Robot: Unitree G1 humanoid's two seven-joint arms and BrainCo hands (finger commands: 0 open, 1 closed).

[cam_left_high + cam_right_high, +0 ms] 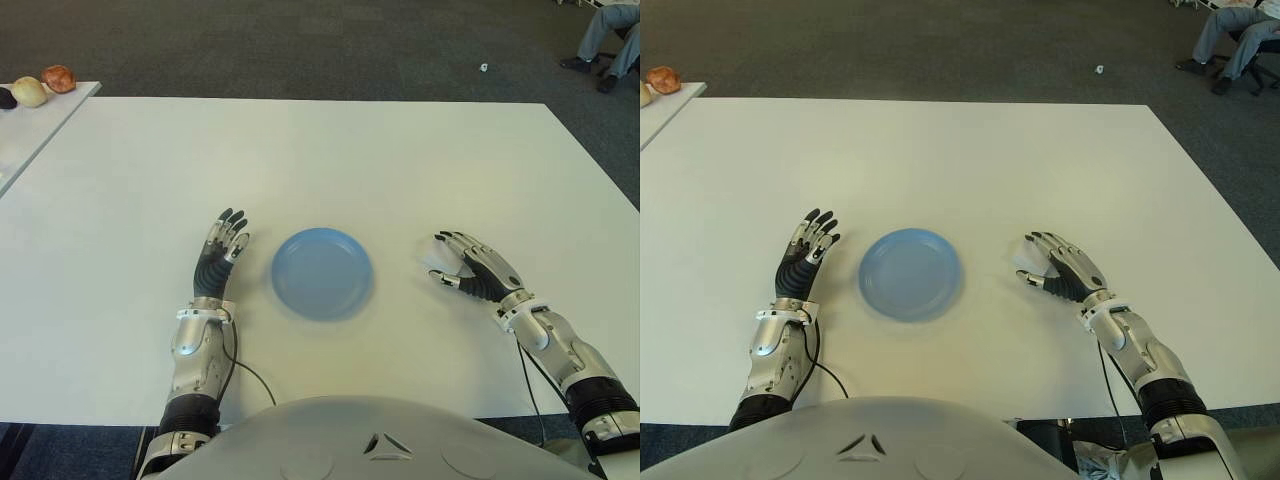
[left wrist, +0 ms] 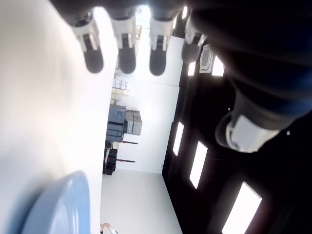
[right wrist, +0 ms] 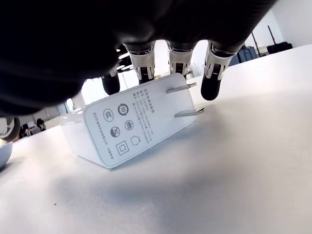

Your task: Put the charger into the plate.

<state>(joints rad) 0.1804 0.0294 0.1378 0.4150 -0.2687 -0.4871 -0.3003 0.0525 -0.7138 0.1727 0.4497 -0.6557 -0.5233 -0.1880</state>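
At the near edge of the white table (image 1: 330, 150) both forearms reach forward, with the blue plate (image 1: 322, 273) between the two hands. The left hand (image 1: 217, 256) shows just left of the plate, fingers extended and loosely spread, holding nothing; its wrist view shows the fingertips over the bare tabletop and the plate's rim close by.

The right hand (image 1: 474, 268) is on the other side of the plate, a little apart from it, palm down with its fingers arched over the white charger (image 3: 134, 124). The charger lies on its side on the table, still outside the plate, its two metal prongs pointing away from the plate side and its printed face turned toward the wrist camera. Three fingertips (image 3: 212, 80) hang just behind and above it — whether they touch it cannot be told — and the hand has not closed around it.

Farther off to the left, a second table (image 1: 40, 120) holds a few rounded objects (image 1: 58, 78). At the far right, on the dark carpet, a seated person's legs (image 1: 608, 40) are visible.
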